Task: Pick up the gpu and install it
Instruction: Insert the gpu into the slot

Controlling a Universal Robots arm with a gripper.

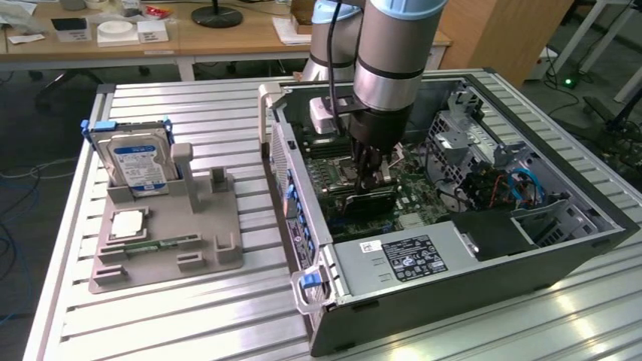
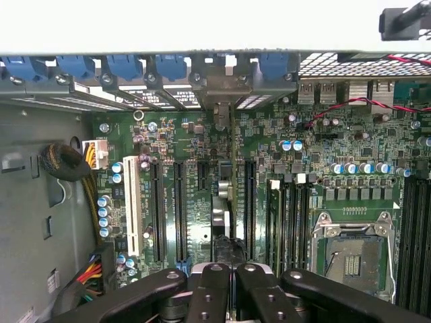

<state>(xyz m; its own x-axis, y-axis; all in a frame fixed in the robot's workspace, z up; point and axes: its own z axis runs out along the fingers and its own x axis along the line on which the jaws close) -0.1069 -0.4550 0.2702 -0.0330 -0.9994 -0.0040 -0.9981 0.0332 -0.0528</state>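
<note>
The gripper is pinched on the gpu's top edge, holding the card edge-on and upright over the motherboard inside the computer case. I judge seating is under way; it calls for square alignment with the slot.

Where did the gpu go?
In the exterior view, the gpu is down inside the open computer case, held on edge under the gripper, right above the green motherboard.
</note>
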